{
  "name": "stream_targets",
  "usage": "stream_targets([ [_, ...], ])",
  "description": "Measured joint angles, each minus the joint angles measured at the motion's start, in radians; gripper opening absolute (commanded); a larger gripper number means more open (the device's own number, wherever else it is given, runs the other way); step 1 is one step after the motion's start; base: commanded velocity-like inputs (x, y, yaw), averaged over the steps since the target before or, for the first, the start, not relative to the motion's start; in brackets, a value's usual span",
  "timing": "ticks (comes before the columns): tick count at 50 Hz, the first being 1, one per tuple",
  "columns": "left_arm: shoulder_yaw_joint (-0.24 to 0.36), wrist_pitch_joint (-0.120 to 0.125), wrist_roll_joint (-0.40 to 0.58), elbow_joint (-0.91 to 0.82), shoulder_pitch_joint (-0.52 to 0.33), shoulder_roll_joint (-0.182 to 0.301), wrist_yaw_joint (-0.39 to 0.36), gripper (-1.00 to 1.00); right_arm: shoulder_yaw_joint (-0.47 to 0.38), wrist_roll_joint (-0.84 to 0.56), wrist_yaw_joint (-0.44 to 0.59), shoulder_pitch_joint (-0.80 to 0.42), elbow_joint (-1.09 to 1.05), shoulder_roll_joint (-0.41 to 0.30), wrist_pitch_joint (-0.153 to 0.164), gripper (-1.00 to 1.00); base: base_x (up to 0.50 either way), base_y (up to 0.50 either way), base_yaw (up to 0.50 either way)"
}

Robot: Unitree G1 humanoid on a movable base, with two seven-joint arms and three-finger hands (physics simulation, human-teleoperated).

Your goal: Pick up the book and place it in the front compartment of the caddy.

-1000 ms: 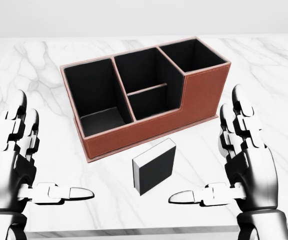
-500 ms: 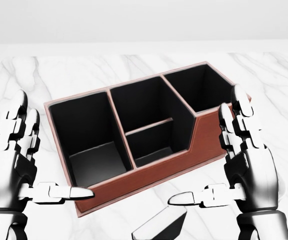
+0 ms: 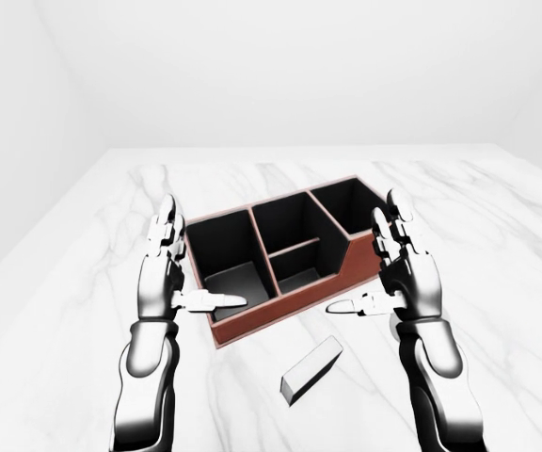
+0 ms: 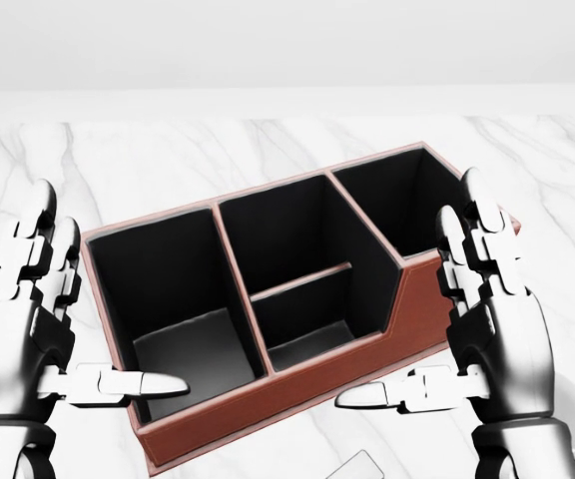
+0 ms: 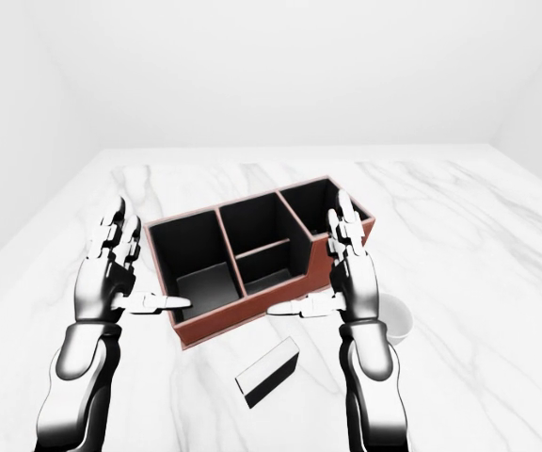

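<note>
Hands first: the left hand and the right hand are both raised with palms turned toward each other, fingers spread upward and thumbs pointing inward, neither one holding anything. Between them sits the caddy, a brown leather-look box with a black interior, angled so that its long side runs from the left hand's thumb up toward the right hand's fingers. In the head view the left thumb overlaps the caddy's large left compartment, and the right hand's fingers overlap its tall right end. The caddy's middle section is split by a low divider into two smaller cells. Below the hands and closer to the right one, the book stands on its edge on the marble table, apart from the caddy's low wall. Just beside the right wrist, on its outer side, a white round object shows in the right-eye view.
</note>
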Motion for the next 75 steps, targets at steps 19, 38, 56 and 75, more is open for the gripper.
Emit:
stream_targets([
  [19, 0.000, 0.000, 0.000, -0.001, 0.004, 0.000, -0.001, 1.00, -0.002, -0.002, -0.004, -0.004, 0.005, 0.000, 0.000, 1.00, 0.00, 0.00, 0.00],
  [38, 0.001, 0.000, 0.001, 0.009, 0.002, 0.001, -0.002, 1.00, -0.012, -0.034, -0.001, -0.037, -0.002, -0.012, 0.000, 1.00, 0.00, 0.00, 0.00],
  [56, 0.004, 0.000, 0.000, 0.017, -0.001, 0.002, -0.002, 1.00, -0.013, -0.120, 0.043, -0.055, -0.030, -0.027, 0.000, 1.00, 0.00, 0.00, 0.00],
  [75, 0.008, 0.000, -0.002, 0.021, -0.004, 0.004, -0.001, 1.00, 0.005, -0.225, 0.114, -0.025, -0.105, -0.030, 0.000, 1.00, 0.00, 0.00, 0.00],
])
